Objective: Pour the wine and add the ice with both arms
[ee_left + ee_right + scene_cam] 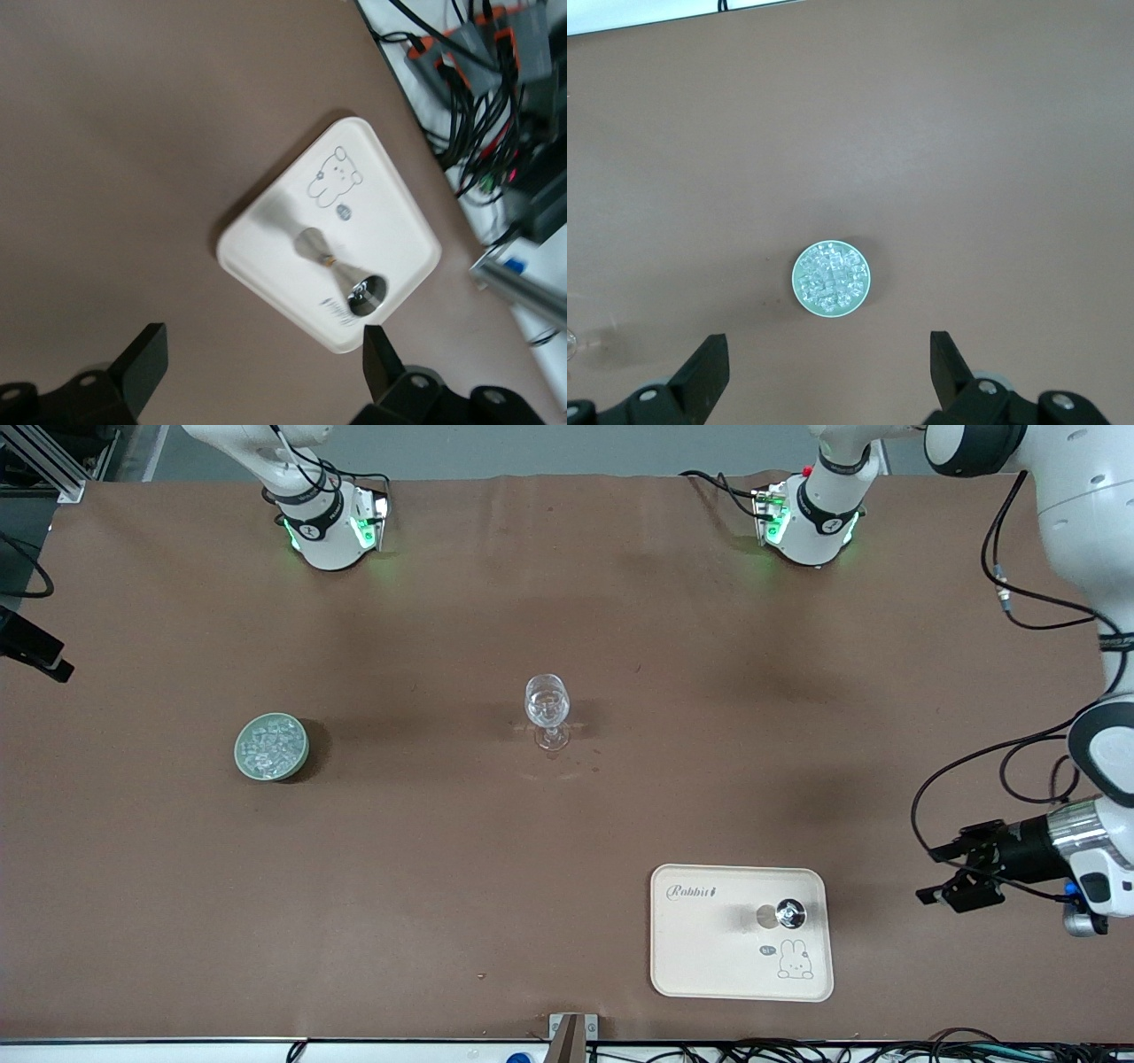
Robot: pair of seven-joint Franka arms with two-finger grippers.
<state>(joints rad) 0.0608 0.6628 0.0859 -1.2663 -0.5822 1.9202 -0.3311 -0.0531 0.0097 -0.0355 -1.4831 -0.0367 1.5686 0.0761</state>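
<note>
A clear stemmed wine glass [547, 704] stands upright at the middle of the brown table. The ice [270, 746] lies heaped in a pale green bowl [237, 748] toward the right arm's end. My right gripper [828, 341] is open and empty, high over the table beside the bowl [795, 282] of ice [830, 277]; the front view shows its fingers at the left edge. My left gripper [928, 875] is open and empty, in the air just off the end of a cream tray [709, 957]. A metal hourglass-shaped measuring cup [788, 912] stands on the tray. The left wrist view shows this gripper [264, 336], the tray [266, 248] and the cup [341, 270].
Both arm bases [328, 531] [811, 522] stand along the table's edge farthest from the front camera. Cables [478, 97] and a metal bar [567, 1036] lie along the edge nearest the front camera.
</note>
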